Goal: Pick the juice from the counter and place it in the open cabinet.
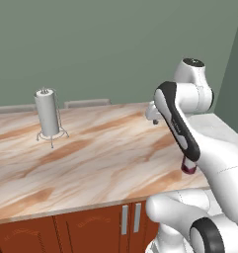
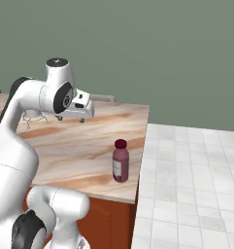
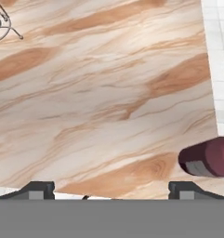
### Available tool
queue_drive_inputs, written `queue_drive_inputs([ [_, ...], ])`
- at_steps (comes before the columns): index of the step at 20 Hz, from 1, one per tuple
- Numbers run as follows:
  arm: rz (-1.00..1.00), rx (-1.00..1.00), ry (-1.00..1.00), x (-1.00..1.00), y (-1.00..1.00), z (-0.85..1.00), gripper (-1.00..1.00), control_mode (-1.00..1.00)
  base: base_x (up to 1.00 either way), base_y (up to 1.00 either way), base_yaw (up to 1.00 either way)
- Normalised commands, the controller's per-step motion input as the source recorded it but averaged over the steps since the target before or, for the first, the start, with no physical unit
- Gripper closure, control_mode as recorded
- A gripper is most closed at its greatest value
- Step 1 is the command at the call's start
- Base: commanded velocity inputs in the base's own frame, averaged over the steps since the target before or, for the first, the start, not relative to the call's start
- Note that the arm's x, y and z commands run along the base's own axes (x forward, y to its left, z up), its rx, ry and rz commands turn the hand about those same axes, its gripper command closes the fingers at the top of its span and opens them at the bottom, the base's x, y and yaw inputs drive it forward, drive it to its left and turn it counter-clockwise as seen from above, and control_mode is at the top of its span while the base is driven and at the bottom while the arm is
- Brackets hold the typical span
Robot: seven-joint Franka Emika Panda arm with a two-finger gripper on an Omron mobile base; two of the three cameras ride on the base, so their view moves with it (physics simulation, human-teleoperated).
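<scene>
The juice [image 2: 120, 161], a small dark purple-red bottle with a dark red cap and a pale label, stands upright near the front right corner of the marble counter [image 2: 79, 146]. In the left base view the arm hides most of the juice [image 1: 188, 168]. My gripper [image 2: 71, 119] hangs open above the counter's front right part, left of the bottle, holding nothing. In the hand view the juice [image 3: 208, 157] lies at the right edge, beside the open gripper [image 3: 111, 190], with bare counter [image 3: 108, 93] below. The open cabinet is out of view.
A grey paper-towel roll [image 1: 46, 116] on a wire stand sits at the counter's back left. The counter ends on the right at a drop to a white tiled floor [image 2: 186, 185]. Reddish-brown doors with silver handles [image 1: 124, 220] run below the front edge.
</scene>
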Motion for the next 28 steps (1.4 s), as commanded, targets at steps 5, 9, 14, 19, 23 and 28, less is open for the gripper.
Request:
queue_drive_inputs([
  [5,-0.01,0.03,-0.09,-0.42,-0.33,-0.03,-1.0,-1.0,0.0,0.0,0.0],
  [9,0.0,0.01,-0.11,-0.49,-0.34,-0.06,-1.0,-1.0,0.0,0.0,0.0],
  [14,0.0,0.03,-0.08,-0.39,-0.38,-0.06,-1.0,-1.0,0.0,0.0,0.0],
  [19,0.0,0.01,-0.1,-0.35,-0.46,-0.13,-1.0,-1.0,0.0,0.0,0.0],
  [23,0.0,0.03,-0.1,-0.3,-0.56,-0.14,-1.0,-1.0,0.0,0.0,0.0],
  [28,0.0,0.02,-0.1,-0.16,-0.5,-0.1,-1.0,-1.0,0.0,0.0,0.0],
])
